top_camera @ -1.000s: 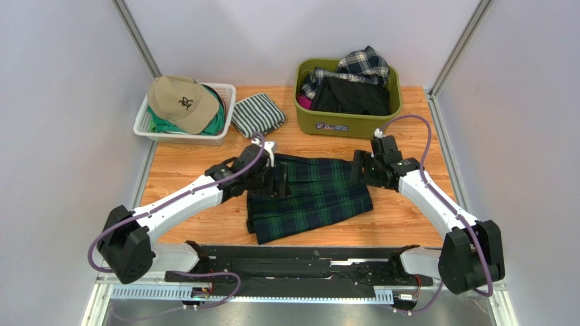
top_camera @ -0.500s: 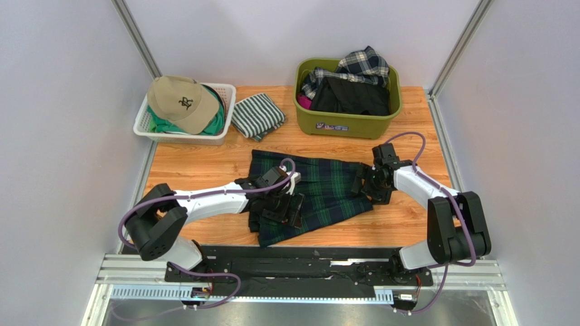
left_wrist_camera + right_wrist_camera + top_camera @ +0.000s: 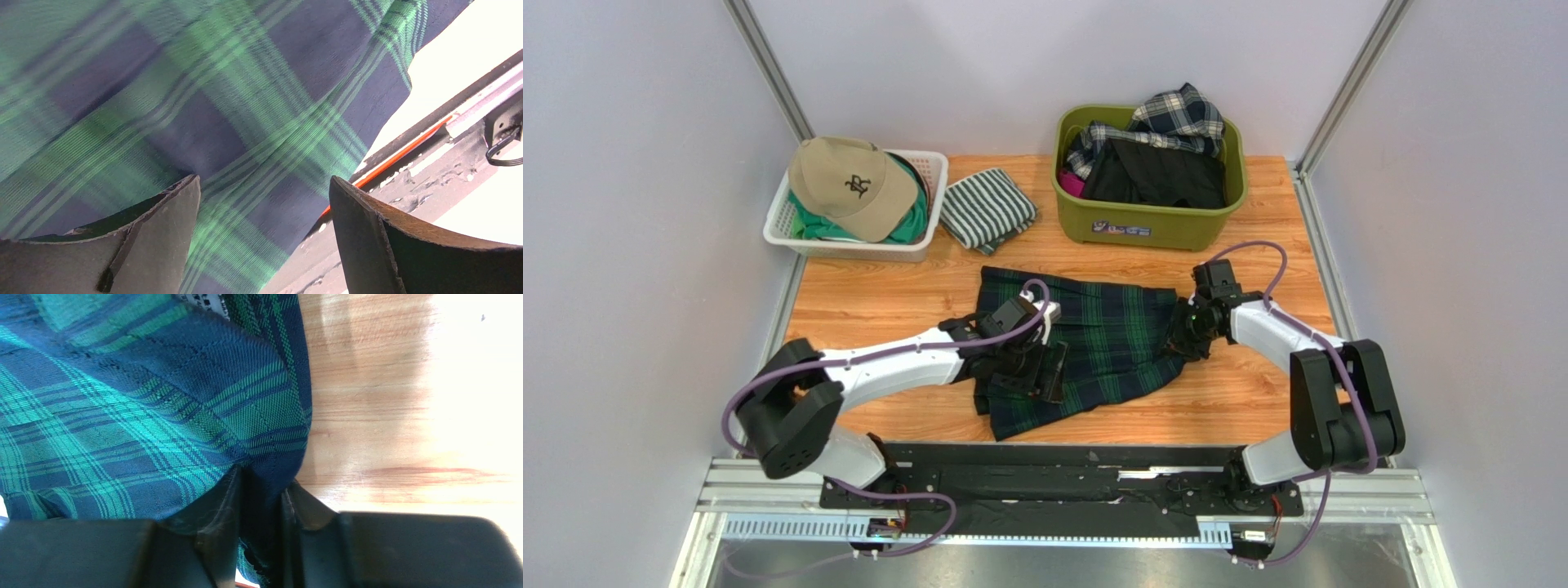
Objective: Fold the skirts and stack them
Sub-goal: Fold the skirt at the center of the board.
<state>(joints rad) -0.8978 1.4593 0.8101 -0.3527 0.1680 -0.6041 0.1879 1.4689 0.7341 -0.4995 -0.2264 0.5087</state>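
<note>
No word or number can be read anywhere. A dark stitched emblem (image 3: 857,185) stands on the front of the tan fabric cap (image 3: 830,172), well beyond the left claw (image 3: 1048,368) and off to its left; its letters are too small to tell. A small printed sticker (image 3: 1109,228) sits on the near wall of the olive-green plastic bin (image 3: 1179,227), beyond the right claw (image 3: 1173,337), and is illegible. In the right wrist view a white printed tag (image 3: 205,301) on the dark green-and-navy tartan pleated cloth skirt (image 3: 123,416) lies ahead of that claw, cut off at the top of the view.

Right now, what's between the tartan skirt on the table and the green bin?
Nothing but a strip of bare wooden table. The top external view shows it between the tartan skirt and the green bin.
</note>
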